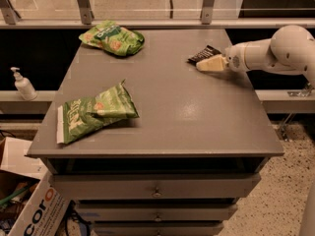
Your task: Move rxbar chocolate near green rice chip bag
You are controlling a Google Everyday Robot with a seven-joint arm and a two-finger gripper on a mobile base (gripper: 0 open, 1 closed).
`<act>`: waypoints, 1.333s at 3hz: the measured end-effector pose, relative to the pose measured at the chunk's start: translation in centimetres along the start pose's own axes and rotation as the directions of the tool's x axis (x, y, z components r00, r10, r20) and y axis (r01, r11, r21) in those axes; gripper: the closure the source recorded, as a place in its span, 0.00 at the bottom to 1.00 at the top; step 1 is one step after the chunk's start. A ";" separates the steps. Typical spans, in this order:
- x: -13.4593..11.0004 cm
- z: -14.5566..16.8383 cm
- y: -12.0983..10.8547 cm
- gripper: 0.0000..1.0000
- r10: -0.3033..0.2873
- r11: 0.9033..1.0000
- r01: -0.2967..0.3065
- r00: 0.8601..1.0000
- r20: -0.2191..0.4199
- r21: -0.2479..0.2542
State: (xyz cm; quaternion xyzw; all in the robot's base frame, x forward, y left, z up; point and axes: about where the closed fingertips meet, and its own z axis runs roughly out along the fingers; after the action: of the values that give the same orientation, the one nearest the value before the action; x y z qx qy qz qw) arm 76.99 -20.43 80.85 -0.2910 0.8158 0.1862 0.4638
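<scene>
The rxbar chocolate (204,54) is a small dark flat bar lying on the grey table (197,112) near its far right edge. My gripper (208,63) reaches in from the right on a white arm, its cream tip right against the bar's near side and partly covering it. The green rice chip bag (112,37) is puffy and rounded, with orange-red round pictures. It lies at the table's far left corner, well away from the bar and the gripper.
A longer, flatter green bag with a white end strip (93,113) lies at the near left of the table. A soap pump bottle (22,84) stands on a ledge to the left. A cardboard box (29,210) sits on the floor at lower left. Drawers are below the tabletop.
</scene>
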 end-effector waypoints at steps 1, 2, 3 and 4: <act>-0.1 -0.1 0.0 0.64 -0.001 1.000 0.001 1.000 -0.001 -0.001; -0.5 -0.3 0.0 0.87 -0.001 1.000 0.001 1.000 -0.001 -0.001; -0.6 -0.4 0.0 1.00 -0.001 1.000 0.001 1.000 -0.001 -0.001; -0.7 -0.4 0.0 1.00 -0.001 1.000 0.001 1.000 -0.001 -0.001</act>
State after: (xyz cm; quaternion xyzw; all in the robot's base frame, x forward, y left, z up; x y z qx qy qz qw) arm 76.97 -20.43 81.66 -0.2917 0.8157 0.1862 0.4635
